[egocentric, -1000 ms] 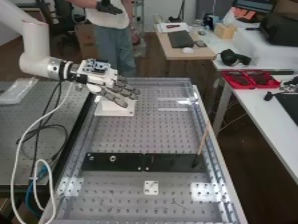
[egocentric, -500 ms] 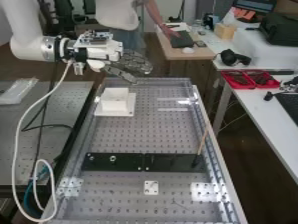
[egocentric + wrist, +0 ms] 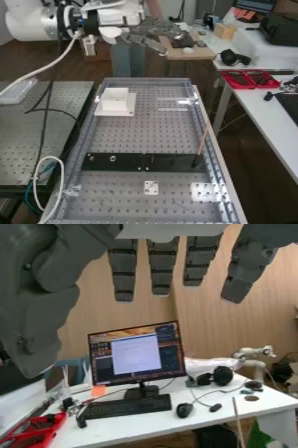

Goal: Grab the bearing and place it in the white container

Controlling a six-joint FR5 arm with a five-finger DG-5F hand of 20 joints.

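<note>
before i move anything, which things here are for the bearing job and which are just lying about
For the job:
- white container
- hand
- small ring on the black plate, possibly the bearing

Lying about:
- headphones
- keyboard
- mouse
- red trays

A wood-toned wall (image 3: pixel 219 326) rises behind a white desk (image 3: pixel 120 431) where a lit monitor (image 3: pixel 136 353) stands behind a black keyboard (image 3: pixel 126 407), with a mouse (image 3: pixel 184 410) beside it and dark headphones (image 3: pixel 223 375) lying near. In the high view, a perforated metal bench (image 3: pixel 173 132) stretches across a brown floor (image 3: pixel 30 57) between a second metal table (image 3: pixel 30 145) and the white desk, which holds red trays (image 3: pixel 249 80) at its edge. Light glints off the bench, with a wooden-topped table (image 3: pixel 199 53) beyond its far end.
</note>
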